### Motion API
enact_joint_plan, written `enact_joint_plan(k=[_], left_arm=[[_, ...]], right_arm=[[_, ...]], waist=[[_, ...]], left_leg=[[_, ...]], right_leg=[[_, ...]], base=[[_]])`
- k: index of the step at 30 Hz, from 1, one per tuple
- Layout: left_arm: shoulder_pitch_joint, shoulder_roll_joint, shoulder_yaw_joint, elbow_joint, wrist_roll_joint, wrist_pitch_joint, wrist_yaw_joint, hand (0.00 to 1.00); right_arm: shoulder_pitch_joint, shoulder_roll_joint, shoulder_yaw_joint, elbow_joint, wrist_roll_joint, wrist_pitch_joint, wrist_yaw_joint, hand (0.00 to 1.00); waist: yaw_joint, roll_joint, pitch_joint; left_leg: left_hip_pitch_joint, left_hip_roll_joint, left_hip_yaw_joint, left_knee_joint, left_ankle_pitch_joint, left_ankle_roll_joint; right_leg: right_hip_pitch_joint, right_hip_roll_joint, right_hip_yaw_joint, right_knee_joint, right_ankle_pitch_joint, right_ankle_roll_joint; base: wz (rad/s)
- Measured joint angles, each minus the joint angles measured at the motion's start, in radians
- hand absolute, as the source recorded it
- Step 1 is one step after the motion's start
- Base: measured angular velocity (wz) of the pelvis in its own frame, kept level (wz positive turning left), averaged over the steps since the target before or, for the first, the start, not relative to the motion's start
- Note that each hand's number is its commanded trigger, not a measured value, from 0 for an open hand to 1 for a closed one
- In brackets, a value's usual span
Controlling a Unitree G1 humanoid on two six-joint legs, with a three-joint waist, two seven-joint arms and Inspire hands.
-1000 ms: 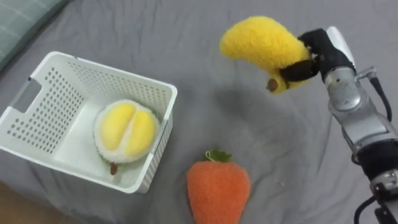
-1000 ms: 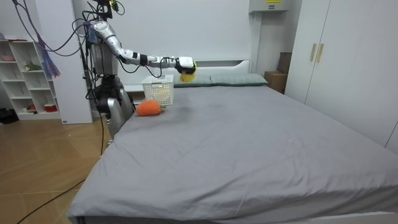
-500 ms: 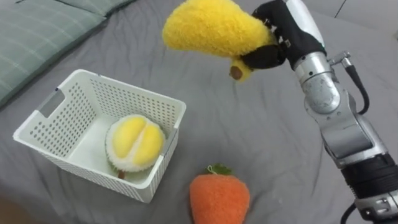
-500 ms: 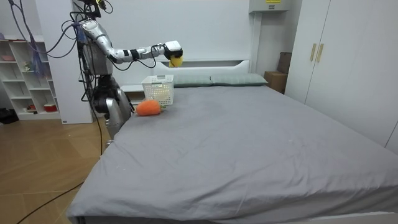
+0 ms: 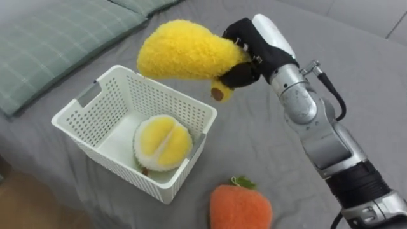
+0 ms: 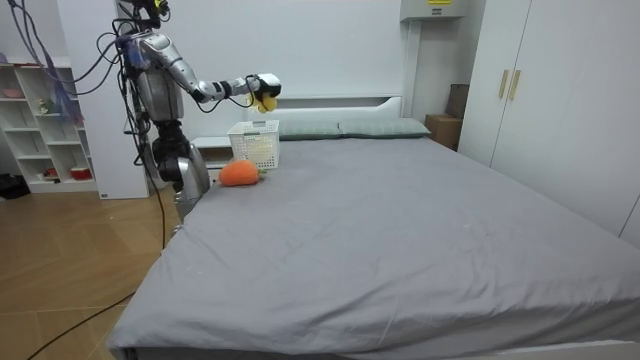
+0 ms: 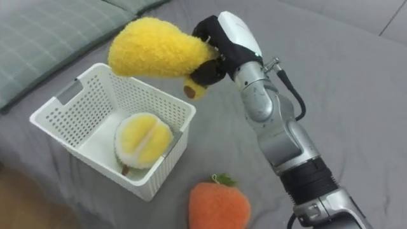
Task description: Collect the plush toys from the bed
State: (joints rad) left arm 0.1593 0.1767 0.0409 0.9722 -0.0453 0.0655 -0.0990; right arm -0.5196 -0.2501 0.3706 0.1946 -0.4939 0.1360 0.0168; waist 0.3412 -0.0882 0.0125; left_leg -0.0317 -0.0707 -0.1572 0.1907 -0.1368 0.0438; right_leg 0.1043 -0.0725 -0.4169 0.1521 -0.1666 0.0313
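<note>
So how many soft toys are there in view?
3. A yellow plush is gripped in the right robot hand above the white basket, a yellow-and-white plush lies inside that basket, and an orange plush sits on the bed beside it. I see none hidden.

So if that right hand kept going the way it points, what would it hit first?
Likely nothing soon: the right hand, holding the yellow plush toy, hangs above the white basket; the green pillow lies beyond, lower.
</note>
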Motion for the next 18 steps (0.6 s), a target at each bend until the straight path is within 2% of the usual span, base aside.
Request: enact_joint_plan(k=[1,2,3,5,7,11,18], left_arm=[[-0.001,-0.005,0.016,0.006,0.002,0.010,0.000,0.00],[-0.007,-0.008,0.019,0.010,0.017,0.022,0.000,0.00],[-0.006,-0.009,0.020,0.010,0.020,0.025,0.000,0.00],[-0.006,-0.011,0.027,0.011,0.031,0.040,0.000,0.00],[-0.003,-0.018,0.039,0.009,0.072,0.049,-0.001,0.00],[-0.005,-0.024,0.038,0.005,0.163,0.075,-0.002,0.00],[-0.005,-0.029,0.037,0.003,0.189,0.115,-0.003,0.00]], right_arm=[[0.000,0.016,0.003,0.000,-0.014,0.010,0.011,0.86],[0.000,0.026,0.003,0.000,-0.021,0.019,0.017,0.71],[0.000,0.031,0.003,0.000,-0.022,0.021,0.020,0.65],[0.000,0.048,0.003,0.000,-0.022,0.030,0.023,0.00],[-0.001,0.052,0.002,0.000,-0.022,0.033,0.026,0.00],[-0.001,0.074,0.003,0.000,-0.022,0.054,0.034,0.00],[-0.001,0.086,0.003,0.027,-0.020,0.069,0.034,0.00]], waist=[[0.013,-0.002,0.0004],[0.025,-0.004,0.0009],[0.029,-0.005,0.0007],[0.053,-0.007,0.0015],[0.055,-0.008,0.0011],[0.082,-0.010,0.0014],[0.107,-0.010,0.0067]], left_leg=[[-0.008,-0.006,-0.014,0.005,0.000,0.000],[-0.016,-0.010,-0.026,0.010,0.001,0.000],[-0.019,-0.012,-0.034,0.012,0.002,0.001],[-0.029,-0.023,-0.055,0.016,0.008,0.003],[-0.043,-0.035,-0.081,0.016,0.016,0.005],[-0.057,-0.053,-0.115,0.017,0.029,0.010],[-0.066,-0.071,-0.154,0.029,0.036,0.013]], right_leg=[[0.000,0.000,-0.001,-0.001,0.000,0.001],[-0.001,-0.001,-0.001,-0.002,-0.001,0.001],[0.000,-0.002,-0.001,-0.002,-0.001,0.002],[-0.003,-0.006,-0.002,-0.003,-0.004,0.007],[-0.003,-0.014,-0.021,-0.002,-0.008,0.012],[-0.009,-0.024,-0.038,-0.001,-0.010,0.015],[-0.001,-0.030,-0.053,-0.001,-0.011,0.017]], base=[[0.32],[0.35],[0.36],[0.33],[0.41],[0.28],[0.20]])
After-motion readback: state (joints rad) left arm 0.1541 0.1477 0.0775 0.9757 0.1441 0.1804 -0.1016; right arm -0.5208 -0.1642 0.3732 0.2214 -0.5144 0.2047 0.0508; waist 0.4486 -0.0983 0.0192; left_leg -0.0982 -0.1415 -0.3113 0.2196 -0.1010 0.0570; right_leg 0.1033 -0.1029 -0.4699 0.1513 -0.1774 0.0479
